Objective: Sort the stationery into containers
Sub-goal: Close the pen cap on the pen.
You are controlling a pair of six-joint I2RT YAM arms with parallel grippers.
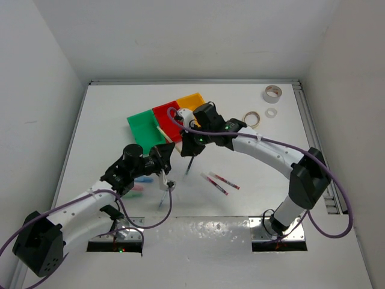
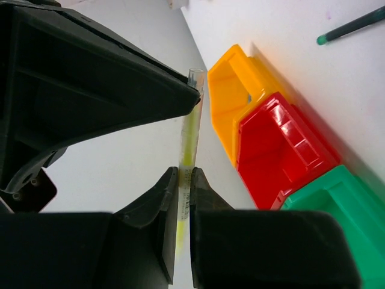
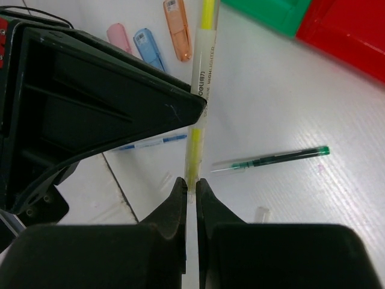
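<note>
We are pinching a yellow pen point(image 2: 191, 129) tight in left claw point(image 2: 185, 176) and right claw point(image 3: 191, 183), above the surface point(image 3: 289, 102), likely aiming for the bins point(image 2: 283, 141).

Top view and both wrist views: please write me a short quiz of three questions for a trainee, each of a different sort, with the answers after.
1. True or false: the left gripper is shut on a yellow pen.
2. In the top view, which colour is the middle one in the row of bins? A green, B red, C orange.
3. In the right wrist view, what colour is the loose pen lying to the right of the right gripper?
Key: 1 true; 2 B; 3 green.
</note>
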